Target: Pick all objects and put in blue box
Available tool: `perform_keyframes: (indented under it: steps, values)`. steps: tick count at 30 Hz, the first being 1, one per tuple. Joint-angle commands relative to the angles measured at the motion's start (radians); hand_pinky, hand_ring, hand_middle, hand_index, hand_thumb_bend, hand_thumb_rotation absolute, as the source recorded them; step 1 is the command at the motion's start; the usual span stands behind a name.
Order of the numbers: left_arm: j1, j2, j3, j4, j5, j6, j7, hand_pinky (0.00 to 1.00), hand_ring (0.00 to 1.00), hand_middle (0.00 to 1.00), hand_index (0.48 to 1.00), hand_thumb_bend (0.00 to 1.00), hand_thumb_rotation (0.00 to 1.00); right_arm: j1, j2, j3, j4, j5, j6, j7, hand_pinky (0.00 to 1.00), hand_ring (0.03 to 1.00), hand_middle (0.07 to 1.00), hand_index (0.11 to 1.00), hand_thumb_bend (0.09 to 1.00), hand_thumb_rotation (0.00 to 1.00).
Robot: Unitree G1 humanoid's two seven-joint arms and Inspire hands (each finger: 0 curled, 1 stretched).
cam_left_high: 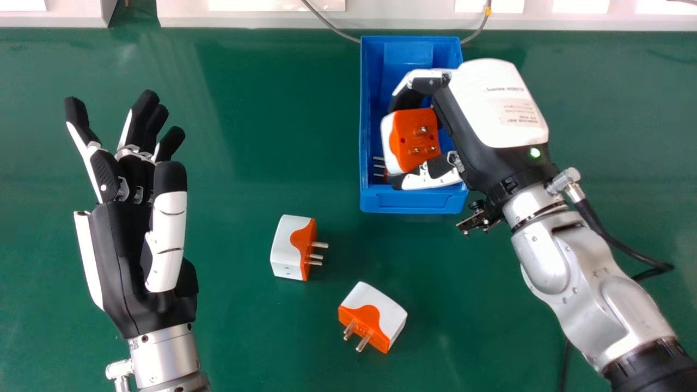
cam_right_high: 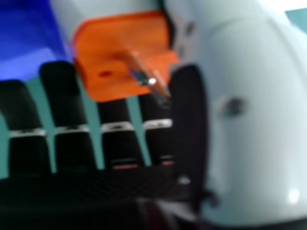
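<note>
The head view adds two adapters [cam_left_high: 286, 246] on the table [cam_left_high: 239, 337].

Left adapter [cam_left_high: 286, 247], right adapter [cam_left_high: 375, 310] on table [cam_left_high: 228, 337], before box [cam_left_high: 414, 203]; another adapter [cam_left_high: 379, 166] inside.

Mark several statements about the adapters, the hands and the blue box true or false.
1. The right hand holds an adapter over the blue box. True.
2. Three adapters lie on the table outside the box. False: two do, a left one and a right one.
3. Both adapters on the table have metal pins showing. True.
4. The left hand grips an adapter. False: it is empty.
5. Metal pins show inside the box, beside the held adapter. True.
</note>
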Motion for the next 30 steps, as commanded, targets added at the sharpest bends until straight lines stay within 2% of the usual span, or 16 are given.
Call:
perform_keyframes:
  steps: [1,5,8,11,13,14,15,16,18,21,25,27,30]
  values:
    - [0.000,-0.048,-0.001,-0.015,-0.002,-0.024,-0.005,0.86,0.89,0.88,0.876,0.69,0.60,-0.040,0.000,0.007,0.040,0.003,-0.028,-0.061,0.32,0.418,0.479,0.526,0.496,0.00]
    - [0.000,-0.047,0.002,-0.015,-0.004,-0.021,-0.009,0.87,0.89,0.88,0.877,0.69,0.60,-0.044,0.006,0.010,0.060,0.005,-0.008,-0.089,0.33,0.445,0.469,0.519,0.497,0.00]
    - [-0.001,-0.047,0.004,-0.009,0.003,-0.023,-0.007,0.87,0.89,0.88,0.878,0.68,0.60,-0.037,0.014,-0.002,0.049,0.016,0.009,-0.104,0.34,0.450,0.477,0.513,0.498,0.00]
    - [0.000,-0.048,0.003,-0.010,-0.001,-0.022,-0.009,0.87,0.89,0.88,0.877,0.68,0.60,-0.003,0.003,0.007,-0.055,-0.017,0.081,-0.059,0.35,0.453,0.494,0.510,0.497,0.00]
    - [0.001,-0.049,0.003,-0.011,0.002,-0.021,-0.007,0.87,0.89,0.88,0.877,0.68,0.60,0.026,-0.004,0.018,-0.132,-0.039,0.127,-0.027,0.35,0.455,0.506,0.508,0.497,0.00]
    - [0.002,-0.049,0.004,-0.010,0.006,-0.022,-0.004,0.87,0.89,0.88,0.876,0.69,0.60,0.039,-0.004,0.022,-0.160,-0.045,0.143,-0.018,0.49,0.625,0.672,0.635,0.662,0.03]
    - [0.001,-0.050,0.005,-0.010,0.010,-0.023,-0.002,0.86,0.89,0.88,0.874,0.69,0.60,0.050,-0.005,0.024,-0.184,-0.051,0.155,-0.011,0.68,0.809,0.832,0.776,0.828,0.08]
    - [0.002,-0.050,0.005,-0.010,0.010,-0.022,-0.001,0.86,0.89,0.88,0.872,0.69,0.60,0.059,-0.004,0.024,-0.204,-0.054,0.163,-0.008,0.79,0.902,0.915,0.858,0.913,0.11]
    - [0.002,-0.050,0.006,-0.010,0.012,-0.023,0.001,0.86,0.89,0.88,0.871,0.69,0.60,0.072,-0.003,0.022,-0.234,-0.055,0.168,-0.008,0.90,0.968,0.972,0.936,0.973,0.14]
    - [0.004,-0.052,0.005,-0.011,0.013,-0.023,0.002,0.86,0.89,0.88,0.872,0.69,0.61,0.084,-0.007,0.021,-0.263,-0.059,0.172,-0.014,0.97,0.992,0.993,0.982,0.994,0.17]
    - [0.007,-0.048,0.001,-0.013,0.007,-0.024,-0.005,0.86,0.89,0.88,0.877,0.68,0.61,0.098,-0.009,0.017,-0.296,-0.061,0.161,-0.042,1.00,1.000,1.000,0.999,1.000,0.19]
    - [0.008,-0.049,0.001,-0.013,0.004,-0.025,-0.007,0.86,0.89,0.88,0.876,0.68,0.60,0.107,-0.014,0.015,-0.313,-0.060,0.137,-0.070,0.99,1.000,1.000,1.000,1.000,0.20]
    - [0.013,-0.049,0.001,-0.017,0.008,-0.024,-0.006,0.87,0.89,0.88,0.876,0.68,0.61,0.124,-0.022,0.008,-0.334,-0.040,0.083,-0.102,0.94,1.000,1.000,1.000,1.000,0.20]
